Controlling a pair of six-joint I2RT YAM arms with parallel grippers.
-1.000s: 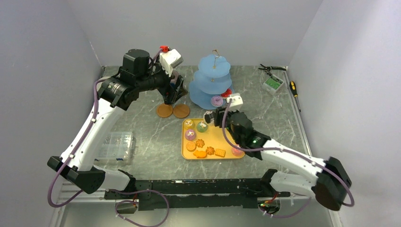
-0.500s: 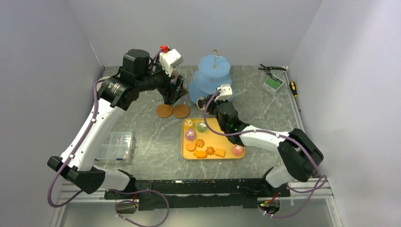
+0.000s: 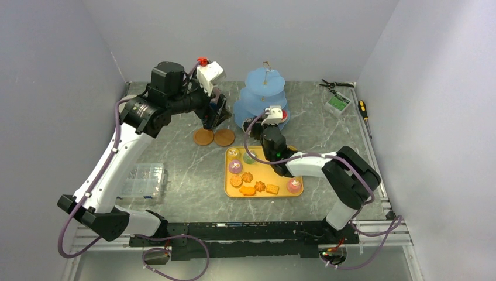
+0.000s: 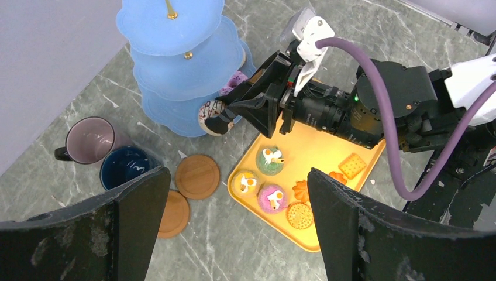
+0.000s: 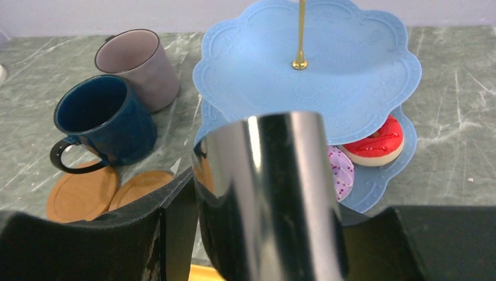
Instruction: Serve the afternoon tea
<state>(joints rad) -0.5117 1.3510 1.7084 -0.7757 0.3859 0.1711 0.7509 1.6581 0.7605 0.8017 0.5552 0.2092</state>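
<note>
Holding chocolate donut clamped in right gripper (image 4: pixel 226 111) at the lowest tier edge of the stand (image 4: pixel 166 117), I judged a low entry could knock the stand or squash it; left gripper (image 4: pixel 238 175) hung spread, empty.

Two mugs (image 5: pixel 105 120), two brown coasters (image 5: pixel 82 193), one three-tier stand (image 5: pixel 351 64), one yellow tray (image 4: pixel 316 161), five orange biscuits (image 3: pixel 272 189).

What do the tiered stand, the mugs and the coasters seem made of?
Tiered stand: matte light-blue plastic or silicone, judging by its moulded embossed rim. Dark-blue mug: glossy glazed ceramic, showing highlights. Mauve mug: ceramic too, duller glaze. Coasters: brown, ringed face, probably wood, perhaps cork.
</note>
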